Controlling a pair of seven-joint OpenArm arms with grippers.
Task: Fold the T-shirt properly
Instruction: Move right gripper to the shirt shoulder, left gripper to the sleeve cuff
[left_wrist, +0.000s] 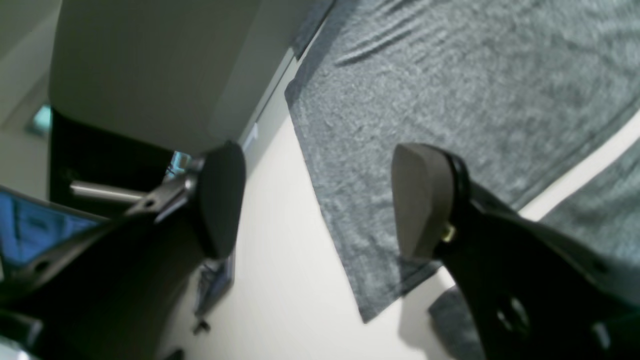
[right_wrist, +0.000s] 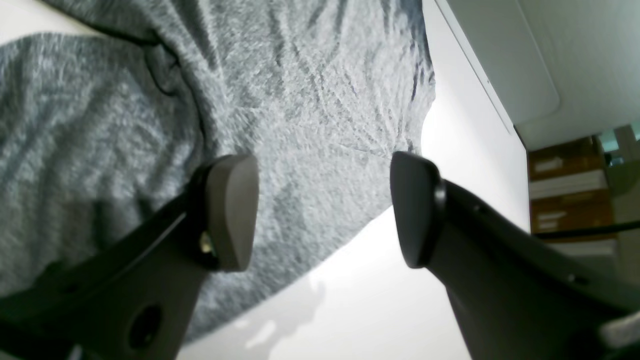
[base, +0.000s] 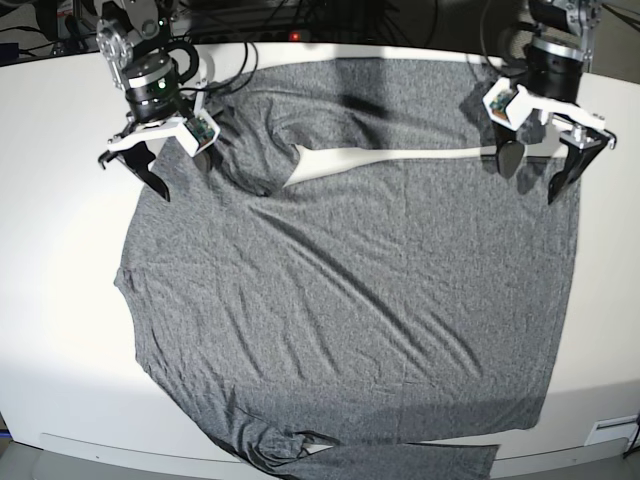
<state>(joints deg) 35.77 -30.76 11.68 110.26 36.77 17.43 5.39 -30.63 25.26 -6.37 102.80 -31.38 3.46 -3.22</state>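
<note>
The charcoal-grey T-shirt (base: 340, 300) lies spread over the white table (base: 60, 300), with one sleeve folded across its top and another bunched at the table's front edge. My right gripper (base: 185, 172) hovers open above the shirt's upper left corner. In the right wrist view, the right gripper (right_wrist: 324, 210) holds nothing, and wrinkled T-shirt fabric (right_wrist: 300, 100) lies below it. My left gripper (base: 535, 175) stands open over the upper right edge. In the left wrist view, the left gripper (left_wrist: 320, 200) is empty above the T-shirt hem (left_wrist: 450, 90) and bare table (left_wrist: 280, 250).
A thin strip of bare table (base: 400, 157) shows between the folded sleeve and the shirt body. Cables (base: 300, 15) run along the back edge. Shelves with boxes (right_wrist: 565, 190) stand beyond the table's side.
</note>
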